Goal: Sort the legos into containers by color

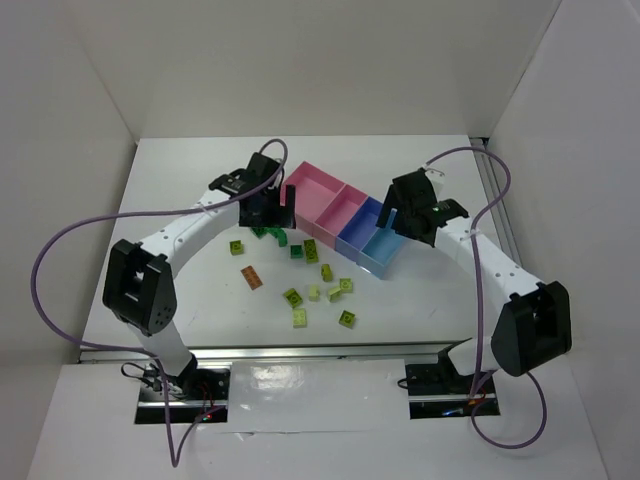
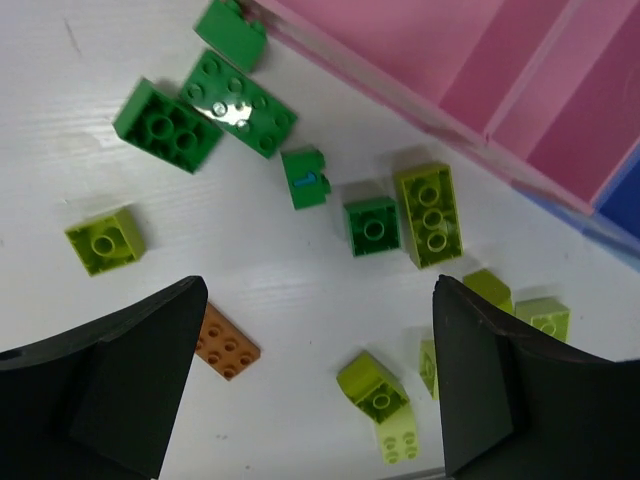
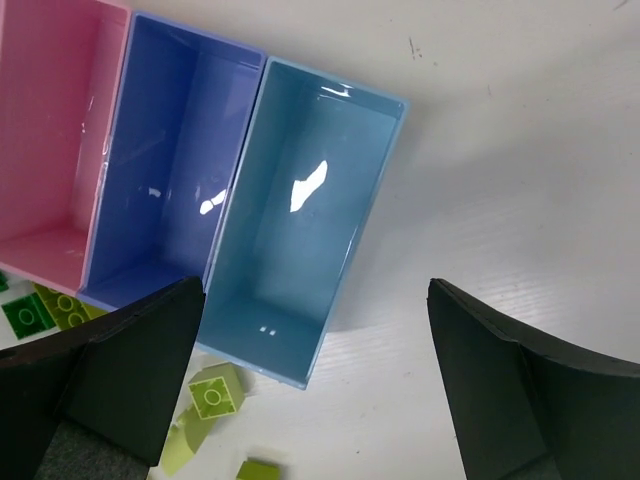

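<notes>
The left arm reaches forward from its base and bends inward. Its black two-finger left gripper (image 1: 265, 205) (image 2: 318, 290) hangs over the white counter (image 1: 190, 180) just beside the near long side of the pink plastic bin (image 1: 315, 190) (image 2: 450, 50). Its jaws are spread wide and hold nothing. Below it lie dark green studded bricks (image 1: 270, 232) (image 2: 238, 103), and a flat orange-brown brick (image 1: 251, 277) (image 2: 225, 345) lies close to the left finger in the wrist view.

The right arm arcs up from its base, elbow out to the right. The right gripper (image 1: 405, 210) (image 3: 312, 290) is poised above the light blue plastic bin (image 1: 383, 248) (image 3: 300, 220), jaws apart and gripping nothing.

The four joined bins run diagonally: two pink ones farthest away, then the periwinkle blue bin (image 1: 360, 228) (image 3: 170, 170), then the light blue one nearest. Lime-green bricks (image 1: 300, 300) (image 3: 215, 392) are scattered on the counter in front of the row, between the two arms.

White walls close the counter on the left, back and right. Bare counter shows to the right of the light blue bin and behind the row.
</notes>
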